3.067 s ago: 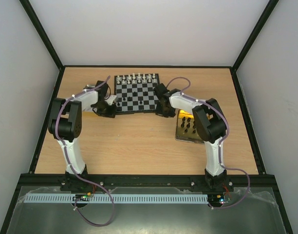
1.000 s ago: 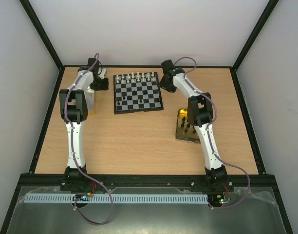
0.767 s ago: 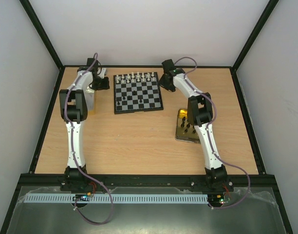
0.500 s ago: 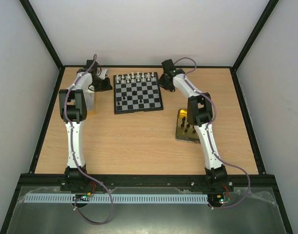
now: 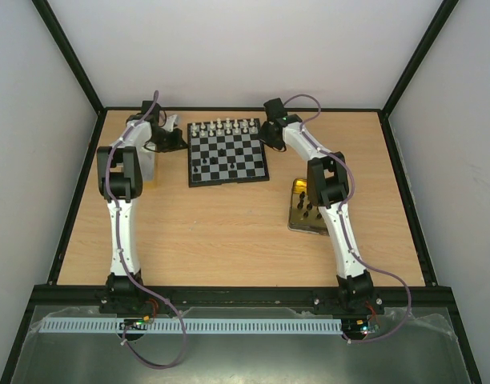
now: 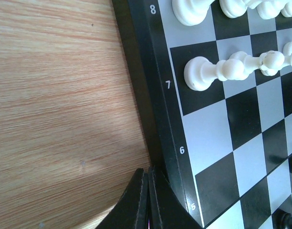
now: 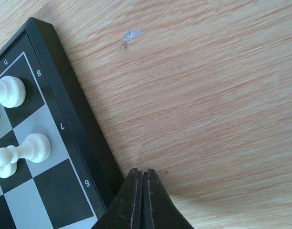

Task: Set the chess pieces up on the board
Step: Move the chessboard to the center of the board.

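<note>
The board (image 5: 226, 152) lies at the far middle of the table. White chess pieces (image 5: 222, 126) stand along its two far rows, and a few black pieces (image 5: 221, 150) stand on inner squares. My left gripper (image 5: 178, 143) is shut and empty, low at the board's left edge. In the left wrist view its tips (image 6: 148, 171) touch the board's rim (image 6: 155, 95) near row 6, with white pieces (image 6: 203, 74) ahead. My right gripper (image 5: 265, 138) is shut and empty at the board's right edge. In the right wrist view its tips (image 7: 141, 171) sit beside the rim (image 7: 74, 109), near white pieces (image 7: 34, 148).
A shiny gold tray (image 5: 298, 218) with several black pieces stands right of the board, partly under the right arm. A pale tray (image 5: 149, 166) lies left of the board under the left arm. Black frame posts and pale walls enclose the table.
My left gripper has moved toward the table's far side, to the board's left edge. My right gripper has moved toward the table's far side, to the board's right edge. The board and pieces look unmoved.
</note>
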`<state>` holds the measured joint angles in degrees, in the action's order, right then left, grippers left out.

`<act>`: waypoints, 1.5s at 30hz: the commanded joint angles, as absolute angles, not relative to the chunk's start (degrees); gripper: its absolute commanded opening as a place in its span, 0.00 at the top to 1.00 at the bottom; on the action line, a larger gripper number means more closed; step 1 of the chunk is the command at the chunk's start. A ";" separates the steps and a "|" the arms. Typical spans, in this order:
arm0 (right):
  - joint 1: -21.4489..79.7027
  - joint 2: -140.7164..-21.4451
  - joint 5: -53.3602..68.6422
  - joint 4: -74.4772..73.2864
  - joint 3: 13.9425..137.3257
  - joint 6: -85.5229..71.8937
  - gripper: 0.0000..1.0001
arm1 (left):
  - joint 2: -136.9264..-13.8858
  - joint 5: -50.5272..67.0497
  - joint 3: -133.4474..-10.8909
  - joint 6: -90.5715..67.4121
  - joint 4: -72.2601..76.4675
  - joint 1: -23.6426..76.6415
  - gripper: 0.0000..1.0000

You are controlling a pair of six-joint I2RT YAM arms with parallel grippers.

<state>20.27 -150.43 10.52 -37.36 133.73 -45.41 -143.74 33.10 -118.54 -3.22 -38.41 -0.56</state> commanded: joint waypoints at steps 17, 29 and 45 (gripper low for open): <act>26.54 -147.49 11.29 -41.37 126.19 -41.37 0.98 | -140.68 32.82 -111.81 -2.42 -44.21 5.50 0.98; 28.90 -142.06 10.53 -39.04 118.16 -40.65 0.98 | -135.90 31.02 -107.75 -1.85 -43.29 8.53 0.98; 31.12 -135.90 10.29 -36.77 110.18 -40.91 0.98 | -128.21 31.57 -99.35 -1.45 -42.15 10.96 0.98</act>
<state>24.75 -137.60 1.21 -37.41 113.03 -40.97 -131.15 21.76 -101.78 -2.50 -40.69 5.10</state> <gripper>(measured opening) 0.022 0.024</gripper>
